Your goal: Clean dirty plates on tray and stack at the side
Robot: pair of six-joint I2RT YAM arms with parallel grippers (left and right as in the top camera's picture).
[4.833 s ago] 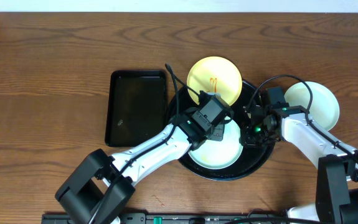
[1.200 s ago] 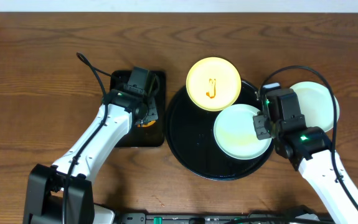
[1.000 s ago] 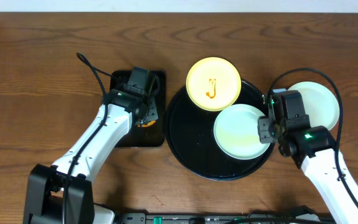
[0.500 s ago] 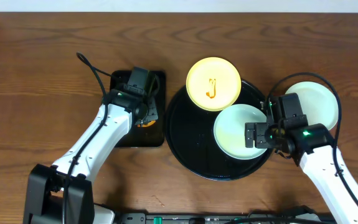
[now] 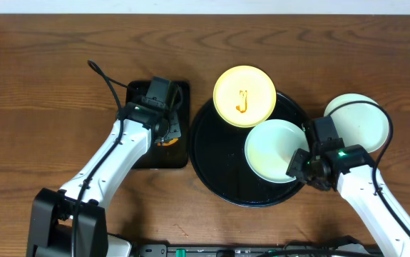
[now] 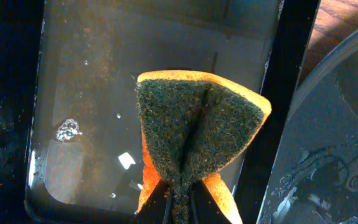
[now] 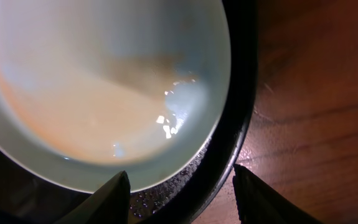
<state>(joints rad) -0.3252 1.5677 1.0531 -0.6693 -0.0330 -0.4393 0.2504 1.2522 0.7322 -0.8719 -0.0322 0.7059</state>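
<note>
At the round black tray (image 5: 212, 171), right rim, the right gripper (image 7: 179, 186) gapes astride the clean-looking blue-green plate (image 7: 104, 81); next it should pinch and lift. Meanwhile the left gripper (image 6: 174, 198) clamps the sponge (image 6: 197, 130).

tray (image 5: 215, 163): glossy black | sponge (image 6: 197, 124): rough fibrous | plate (image 7: 98, 74): smooth, probably plastic

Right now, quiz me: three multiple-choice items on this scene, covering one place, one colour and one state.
1. Where is the sponge?
A. Above the rectangular tray
B. In the round tray
C. On bare table

2. Which plate carries the sauce squiggle?
A. The blue-green one in the round tray
B. The pale one out on the table
C. The yellow plate

3. The left fingers are:
A. Open, empty
B. Shut on the sponge
C. Out of view

Key:
1A, the left wrist view shows that tray's floor behind the sponge.
2C, the orange mark sits on yellow.
3B, they pinch the folded sponge.
</note>
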